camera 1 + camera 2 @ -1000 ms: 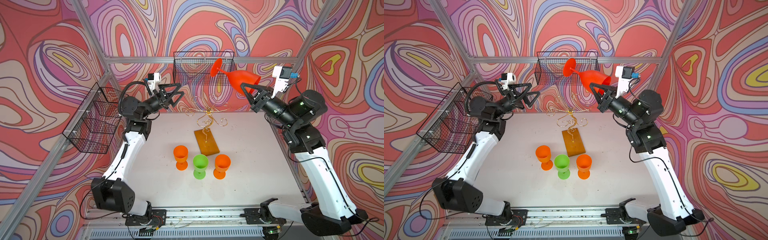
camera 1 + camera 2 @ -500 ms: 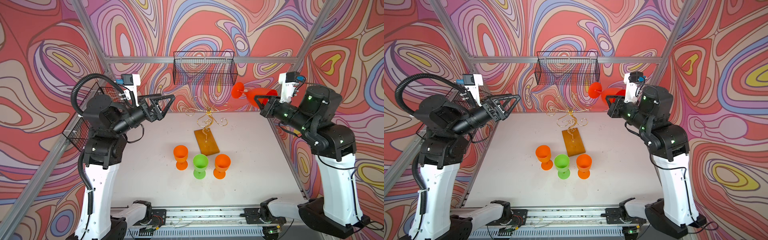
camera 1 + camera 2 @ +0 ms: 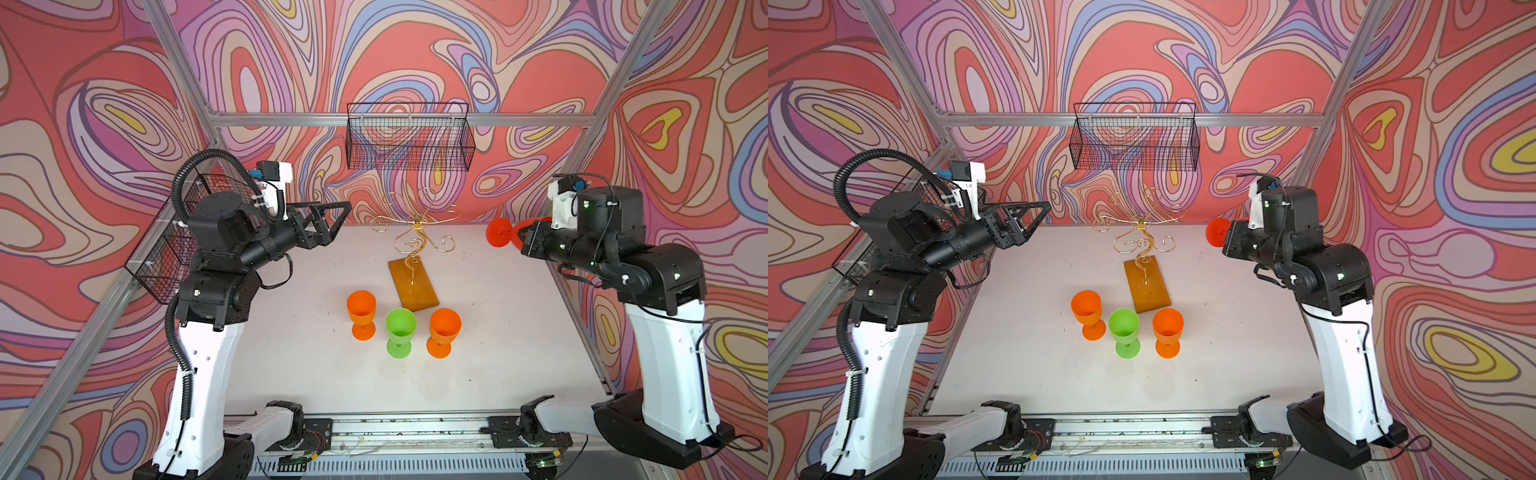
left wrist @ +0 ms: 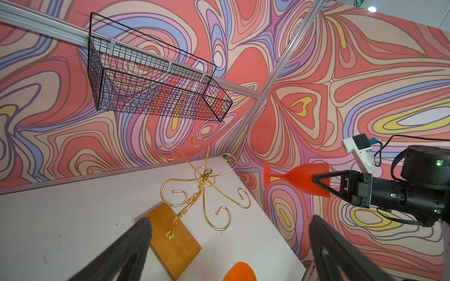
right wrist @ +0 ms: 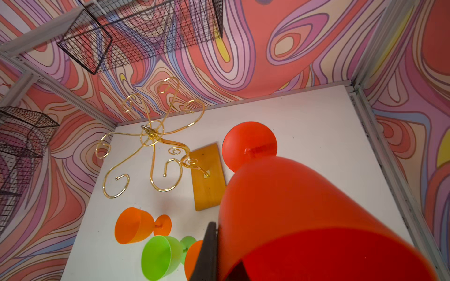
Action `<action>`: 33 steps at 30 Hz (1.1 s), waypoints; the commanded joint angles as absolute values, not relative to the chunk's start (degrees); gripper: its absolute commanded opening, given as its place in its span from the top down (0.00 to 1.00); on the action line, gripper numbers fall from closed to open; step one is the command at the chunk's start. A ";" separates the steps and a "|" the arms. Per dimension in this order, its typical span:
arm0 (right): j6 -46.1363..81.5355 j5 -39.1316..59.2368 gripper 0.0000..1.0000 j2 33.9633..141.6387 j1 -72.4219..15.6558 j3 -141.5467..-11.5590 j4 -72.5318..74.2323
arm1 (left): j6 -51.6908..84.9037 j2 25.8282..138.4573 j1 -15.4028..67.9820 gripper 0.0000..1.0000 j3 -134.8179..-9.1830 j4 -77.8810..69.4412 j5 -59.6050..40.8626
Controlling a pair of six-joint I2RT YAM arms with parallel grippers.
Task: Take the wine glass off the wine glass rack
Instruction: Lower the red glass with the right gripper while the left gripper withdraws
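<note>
- Left basket [image 3: 166, 249]: black wire, fixed to the left frame rail, behind the left arm.
- Left gripper [image 3: 338, 222]: raised above the table [image 3: 311, 353], pointing toward the rack. Jaws wide apart, nothing between them. Well apart from the red glass.
- Left orange glass [image 3: 361, 307], green glass [image 3: 401, 328], right orange glass [image 3: 444, 326]: upright in a loose row on the table, in front of the rack's base. Green one sits between the two orange ones and nearest the front edge.
- Rack [image 3: 415, 286]: gold wire tree on a wooden base, mid-table toward the back wall. Base lies at an angle to the table edge. Curled hooks spread out around the stem.
- Back basket [image 3: 409, 141]: black wire, hung on the rear rail above the rack.
- Red glass [image 4: 299, 178]: off the rack, in the air to the right of it, near the table's right edge. Lies roughly level, foot toward the rack, bowl toward the right arm. Not touching the rack.
- Right gripper [image 4: 316, 180]: jaws clamped on the bowl of the red glass at its rim end. In the right wrist view the bowl fills the foreground, one black finger [image 5: 209, 248] tight against its outer wall.
</note>
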State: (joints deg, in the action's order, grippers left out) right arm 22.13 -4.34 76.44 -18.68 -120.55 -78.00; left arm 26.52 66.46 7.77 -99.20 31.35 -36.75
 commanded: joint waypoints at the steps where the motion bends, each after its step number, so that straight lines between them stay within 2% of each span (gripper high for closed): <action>1: 22.51 -6.83 1.00 77.90 -18.68 -116.41 -81.39 | 24.96 65.39 7.65 0.00 -98.74 32.26 -36.52; 6: 21.93 -6.32 1.00 79.73 -18.65 -107.25 -78.52 | 24.64 64.87 7.65 0.00 -98.22 32.33 -36.96; 16: 20.41 -2.52 1.00 86.46 -18.71 -98.59 -74.31 | 24.40 64.36 7.65 0.00 -96.47 32.45 -37.85; 33: 22.86 0.27 1.00 94.65 -23.22 -90.97 -67.72 | 24.35 64.08 7.65 0.00 -95.86 32.26 -39.28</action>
